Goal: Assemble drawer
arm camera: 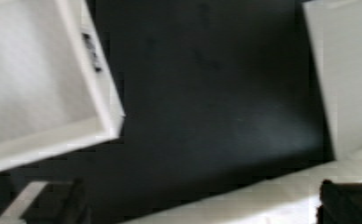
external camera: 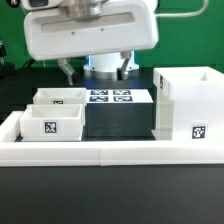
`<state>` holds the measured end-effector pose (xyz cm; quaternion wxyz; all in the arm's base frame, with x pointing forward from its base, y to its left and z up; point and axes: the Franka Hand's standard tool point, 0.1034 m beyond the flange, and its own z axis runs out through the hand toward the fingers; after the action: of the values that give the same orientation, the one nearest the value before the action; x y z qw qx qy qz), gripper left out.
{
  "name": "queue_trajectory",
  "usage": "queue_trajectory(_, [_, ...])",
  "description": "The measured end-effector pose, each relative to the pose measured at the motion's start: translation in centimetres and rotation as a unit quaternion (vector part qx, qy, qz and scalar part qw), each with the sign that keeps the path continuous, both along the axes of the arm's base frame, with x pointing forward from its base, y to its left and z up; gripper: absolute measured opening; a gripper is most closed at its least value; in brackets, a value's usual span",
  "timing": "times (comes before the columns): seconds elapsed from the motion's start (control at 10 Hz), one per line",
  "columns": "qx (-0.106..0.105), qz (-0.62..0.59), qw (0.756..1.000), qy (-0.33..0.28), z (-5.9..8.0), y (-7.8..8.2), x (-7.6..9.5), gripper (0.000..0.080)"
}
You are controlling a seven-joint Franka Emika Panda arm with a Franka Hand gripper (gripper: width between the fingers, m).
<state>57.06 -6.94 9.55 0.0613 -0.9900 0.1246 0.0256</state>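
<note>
Watching remotely, I see the drawer lying in three separate white parts on the black table (external camera: 120,125). The tall shell (external camera: 190,105) stands upright at the exterior view's right, its tag facing the camera. Two small open-top trays sit at the exterior view's left. The front tray (external camera: 50,123) is just behind the low white wall (external camera: 110,152), and the rear tray (external camera: 60,97) is directly behind it, touching or nearly so; I cannot tell which. Both trays are empty, and neither is inside the shell.

Between the trays and the shell runs a bare strip of table, with the marker board (external camera: 110,97) flat at its far end. My tool (arm camera: 196,200) hangs above that strip, spread wide and holding nothing. The wrist view shows a tray wall on one side, the shell on the other, and dark table between the fingertips (arm camera: 45,205).

The trays lie toward the exterior view's left of the tool, and the shell toward its right. I judge the front tray the nearer part. Each tray's long side appears to run across the exterior view, so gripping a wall would likely need a sideways shift first.
</note>
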Motion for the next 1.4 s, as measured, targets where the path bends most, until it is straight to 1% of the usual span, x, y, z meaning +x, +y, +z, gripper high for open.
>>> queue_trajectory(0.1, [-0.005, -0.002, 1.0, -0.003, -0.7, -0.2, -0.5, 0.0649])
queue_trajectory(0.2, [-0.008, -0.001, 1.0, -0.005, -1.1, -0.1, -0.9, 0.0649])
queue_trajectory(0.6, [-0.007, -0.001, 1.0, -0.004, -1.1, 0.0, -0.9, 0.0649])
queue_trajectory(0.7, [-0.007, 0.017, 1.0, -0.005, -1.2, -0.2, -1.0, 0.0649])
queue_trajectory(0.8, [-0.007, 0.038, 0.999, -0.006, -1.6, -0.8, -1.2, 0.0649])
queue_trajectory(1.1, [-0.026, 0.047, 0.998, -0.027, -3.2, -1.3, -2.4, 0.0649])
queue_trajectory(1.3, [-0.035, 0.041, 0.998, -0.034, -4.6, -2.0, -3.4, 0.0649])
queue_trajectory(1.4, [-0.035, 0.046, 0.998, -0.028, -5.3, -2.2, -3.8, 0.0649])
